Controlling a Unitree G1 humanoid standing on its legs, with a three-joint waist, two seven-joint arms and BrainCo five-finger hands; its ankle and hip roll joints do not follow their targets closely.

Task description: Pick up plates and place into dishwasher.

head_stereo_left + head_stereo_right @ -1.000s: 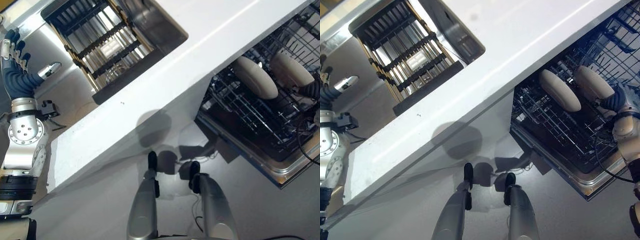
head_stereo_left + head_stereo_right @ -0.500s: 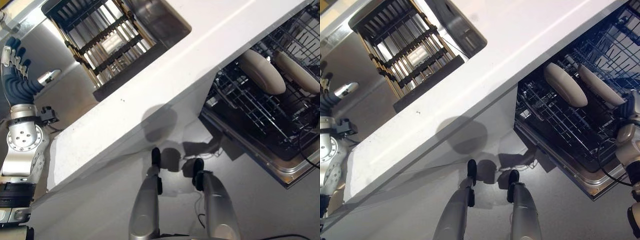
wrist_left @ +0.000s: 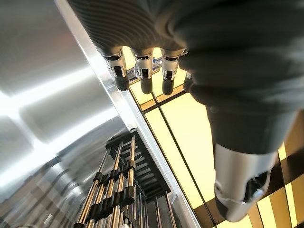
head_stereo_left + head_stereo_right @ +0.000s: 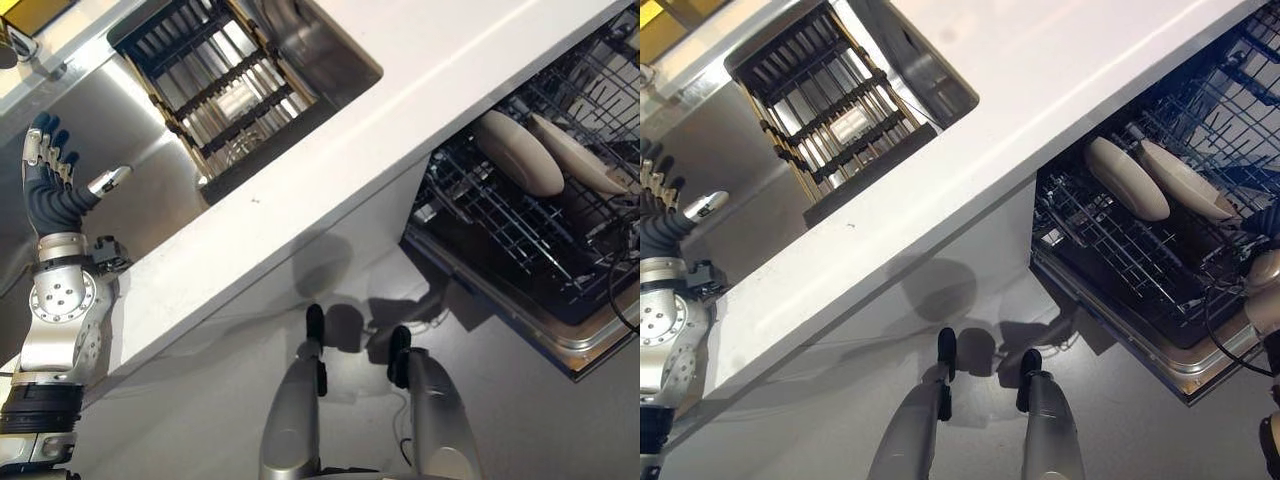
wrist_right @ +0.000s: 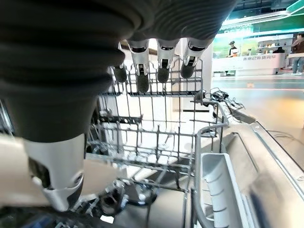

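Left hand (image 4: 52, 190) raised, fingers spread — right hand (image 5: 142, 33) open at rack (image 5: 156, 142).

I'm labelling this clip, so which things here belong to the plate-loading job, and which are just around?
Job things:
two plates standing in the dishwasher rack
left hand, open, over the steel drainboard
right hand, open, by the rack

Just around:
white countertop
dish rack in the sink

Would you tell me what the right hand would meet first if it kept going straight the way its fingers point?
Probably the wire dishwasher rack: in its wrist view the right hand is open, fingers aimed at the rack's upright grid. Depth is unclear, so how near cannot be told.
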